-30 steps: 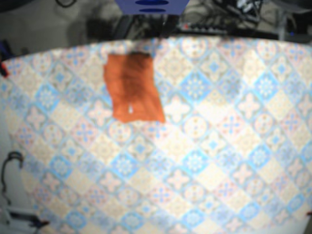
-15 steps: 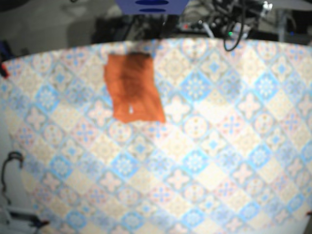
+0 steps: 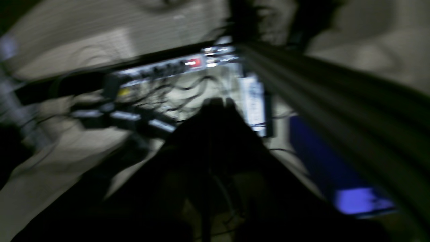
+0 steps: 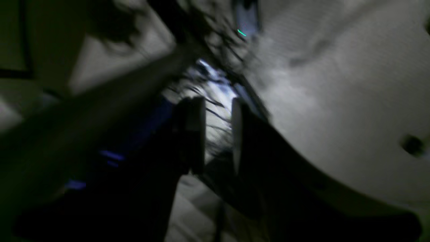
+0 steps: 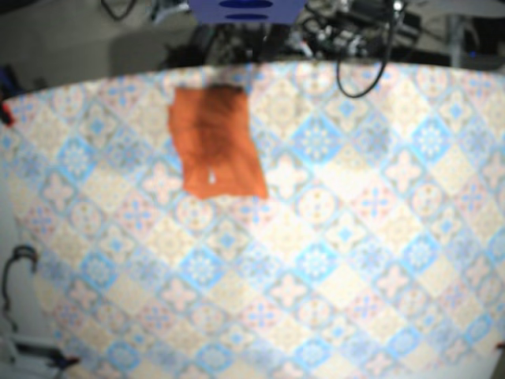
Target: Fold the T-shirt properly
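The orange T-shirt [image 5: 215, 142] lies folded into a compact rectangle on the patterned tablecloth [image 5: 331, 260], at the back left of the base view. No gripper is over it. In the dark, blurred left wrist view, my left gripper [image 3: 220, 102] is a black silhouette with its fingertips together, pointing at equipment off the table. My right gripper [image 4: 217, 134] stands open, its fingers [image 4: 196, 134] apart with nothing between them. The shirt is in neither wrist view.
A dark cable loop [image 5: 363, 71] hangs over the table's back edge at the right. A blue mount [image 5: 245, 8] sits at the back centre. An electronics box with a red light [image 3: 161, 67] and cables lies beyond the left gripper. A black cable [image 5: 16, 268] curls off the left edge.
The shirt has not moved. At the back right, the dark cables have shifted and a loop now dips further over the table's edge.
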Available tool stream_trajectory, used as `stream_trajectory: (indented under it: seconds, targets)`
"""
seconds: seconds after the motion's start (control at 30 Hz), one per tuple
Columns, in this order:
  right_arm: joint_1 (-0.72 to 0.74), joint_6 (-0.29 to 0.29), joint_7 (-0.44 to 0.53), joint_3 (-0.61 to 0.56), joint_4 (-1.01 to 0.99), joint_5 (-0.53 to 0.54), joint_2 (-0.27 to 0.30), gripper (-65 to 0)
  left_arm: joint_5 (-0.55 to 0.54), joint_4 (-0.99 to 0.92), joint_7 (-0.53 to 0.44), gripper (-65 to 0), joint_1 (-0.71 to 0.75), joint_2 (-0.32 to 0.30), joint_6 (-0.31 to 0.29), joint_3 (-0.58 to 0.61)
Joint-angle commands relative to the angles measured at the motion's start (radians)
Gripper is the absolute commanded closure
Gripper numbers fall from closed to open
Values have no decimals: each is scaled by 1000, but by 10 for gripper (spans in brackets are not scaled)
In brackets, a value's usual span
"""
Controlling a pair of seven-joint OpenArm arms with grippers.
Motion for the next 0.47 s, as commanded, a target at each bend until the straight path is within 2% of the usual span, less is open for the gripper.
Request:
stream_trajectory:
  seconds: [0.0, 0.1, 0.27, 0.43]
  targets:
    - [-17, 7, 3, -1, -6, -6, -10, -135, -2, 7, -21, 0, -3, 20, 0, -1]
    - [-2, 7, 3, -1, -6, -8, -10, -135, -2, 10, -21, 0, 5, 43, 26, -1]
    - [-5, 7, 6, -9, -6, -9, -10, -133, -2, 11, -21, 0, 17, 40, 28, -1]
    - [-29, 7, 13, -121, 3, -9, -5, -134, -2, 11, -21, 0, 24, 39, 28, -1]
